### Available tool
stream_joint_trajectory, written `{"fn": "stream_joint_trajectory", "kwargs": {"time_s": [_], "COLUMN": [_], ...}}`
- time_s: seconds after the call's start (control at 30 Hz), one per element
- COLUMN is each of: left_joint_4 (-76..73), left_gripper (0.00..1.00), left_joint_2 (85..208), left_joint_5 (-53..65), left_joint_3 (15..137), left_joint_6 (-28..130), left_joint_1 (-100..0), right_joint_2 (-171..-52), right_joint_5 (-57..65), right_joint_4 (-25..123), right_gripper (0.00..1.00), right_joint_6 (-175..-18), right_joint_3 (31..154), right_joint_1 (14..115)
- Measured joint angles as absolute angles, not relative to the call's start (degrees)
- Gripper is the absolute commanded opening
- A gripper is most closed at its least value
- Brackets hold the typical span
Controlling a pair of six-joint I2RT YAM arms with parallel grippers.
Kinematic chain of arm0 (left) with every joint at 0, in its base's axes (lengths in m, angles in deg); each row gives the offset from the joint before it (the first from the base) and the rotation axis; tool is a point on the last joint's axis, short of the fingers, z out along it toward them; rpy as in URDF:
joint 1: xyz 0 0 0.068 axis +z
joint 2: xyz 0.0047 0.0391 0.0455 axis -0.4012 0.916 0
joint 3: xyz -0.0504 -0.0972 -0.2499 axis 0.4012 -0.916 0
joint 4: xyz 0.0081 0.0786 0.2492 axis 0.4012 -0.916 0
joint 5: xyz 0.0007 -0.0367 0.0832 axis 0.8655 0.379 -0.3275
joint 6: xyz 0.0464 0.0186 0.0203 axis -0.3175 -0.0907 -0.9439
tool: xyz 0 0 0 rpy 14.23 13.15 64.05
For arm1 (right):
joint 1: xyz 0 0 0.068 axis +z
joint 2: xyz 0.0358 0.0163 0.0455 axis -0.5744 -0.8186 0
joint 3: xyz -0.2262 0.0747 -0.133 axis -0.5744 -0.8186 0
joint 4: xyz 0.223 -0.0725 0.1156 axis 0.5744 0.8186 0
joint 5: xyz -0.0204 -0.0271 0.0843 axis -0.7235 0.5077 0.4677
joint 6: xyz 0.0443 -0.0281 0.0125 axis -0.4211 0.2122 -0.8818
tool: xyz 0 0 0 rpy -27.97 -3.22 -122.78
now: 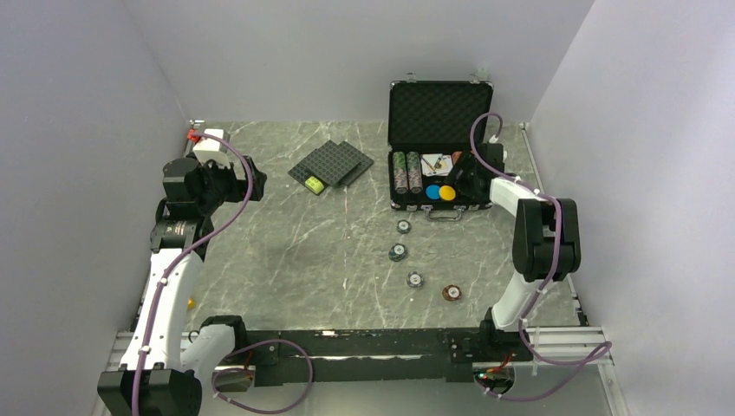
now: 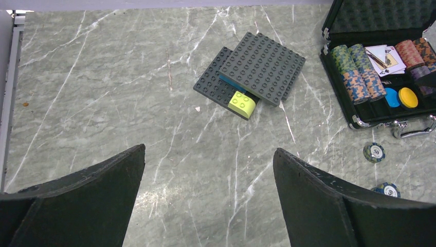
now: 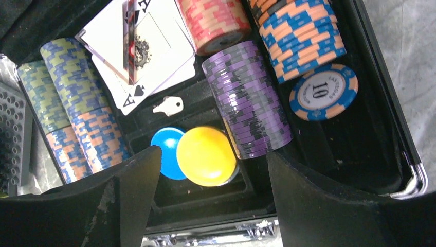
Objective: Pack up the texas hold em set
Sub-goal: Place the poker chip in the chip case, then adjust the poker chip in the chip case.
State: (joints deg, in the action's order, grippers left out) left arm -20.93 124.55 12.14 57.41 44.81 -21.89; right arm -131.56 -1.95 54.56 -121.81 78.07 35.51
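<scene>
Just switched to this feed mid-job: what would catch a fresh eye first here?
The open black case at the far right of the table stands out first, holding chip stacks, cards, a blue disc and a yellow disc, with the right tool open over them, gripping nothing. Next, four loose chips lie strung out on the table in front of the case. Left of it sit dark studded plates with a lime brick.

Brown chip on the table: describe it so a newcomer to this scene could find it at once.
Find the open black briefcase at the far right of the table. From its handle a loose line of four poker chips runs toward the arms' bases; the brown chip is the last. It alone is reddish brown, the other three chips being green-grey.
</scene>
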Motion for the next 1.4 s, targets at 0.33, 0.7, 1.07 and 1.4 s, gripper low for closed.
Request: {"fn": "stream_joint_trajectory", "kwargs": {"time_s": [0.33,0.7,1.07,1.4], "left_joint_4": [-21.0,-21.0,-20.9,-21.0], "left_gripper": [0.98,0.98,0.98,0.98], "left_joint_2": [124.5,124.5,124.5,124.5], "left_joint_5": [12.1,12.1,12.1,12.1], "left_joint_3": [57.4,57.4,57.4,57.4], "left_joint_6": [44.8,44.8,44.8,44.8], "left_joint_1": [-21.9,-21.9,-21.9,-21.9], "right_joint_2": [-134.2,-132.3,-122.6,-127.6], "right_joint_5": [-2.0,-1.9,-3.9,-1.3], "right_joint_4": [54.7,55.4,56.3,56.5], "right_gripper": [0.8,0.89,0.89,0.89], "right_joint_6": [-120.7,-119.6,-117.7,-117.6], "right_joint_3": [80.9,80.7,79.9,78.3], "right_joint_1": [35.5,35.5,30.7,28.6]}}
